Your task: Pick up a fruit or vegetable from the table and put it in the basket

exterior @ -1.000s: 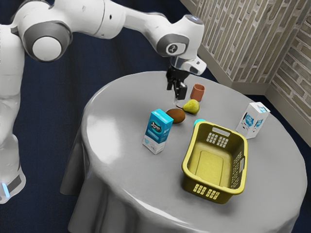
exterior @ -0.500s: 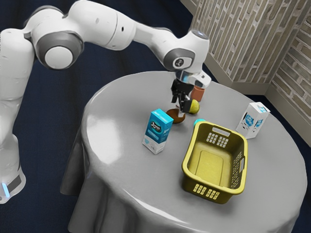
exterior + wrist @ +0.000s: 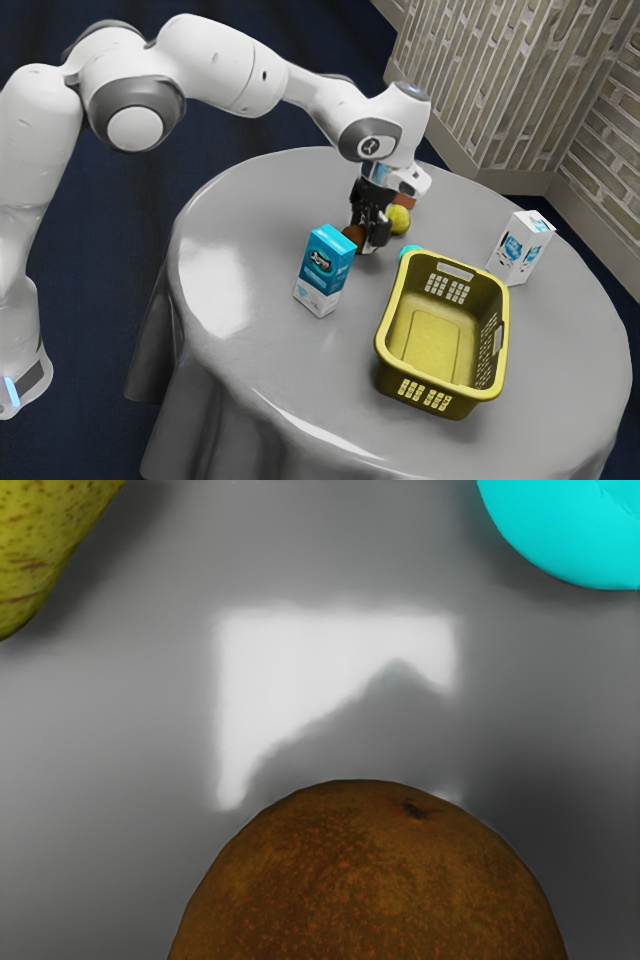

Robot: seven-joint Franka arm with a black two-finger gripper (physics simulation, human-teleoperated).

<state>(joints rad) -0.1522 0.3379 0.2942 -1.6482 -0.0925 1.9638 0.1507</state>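
In the exterior view my gripper [image 3: 368, 240] is low over the table [image 3: 235, 250], at the brown fruit [image 3: 354, 235] and partly covering it. The same brown fruit [image 3: 370, 880] shows large and rounded at the wrist view's lower edge, just under the hand. Behind the gripper lies a yellow-green pear [image 3: 399, 220], and part of that pear [image 3: 45, 545] appears in the wrist view. Whether my gripper holds the brown fruit is hidden. The yellow basket [image 3: 385, 335] stands upright, nearer the exterior camera.
A teal-and-white carton [image 3: 326, 268] stands close by the brown fruit. A cyan round object [image 3: 410, 251] lies by the basket's far rim. Behind the hand is a reddish cup [image 3: 405, 199]. A white carton [image 3: 520, 247] stands toward the exterior view's right.
My hand has come down from above the table to the brown fruit, moving slightly toward the exterior camera. The basket, pear and cartons have stayed where they were.
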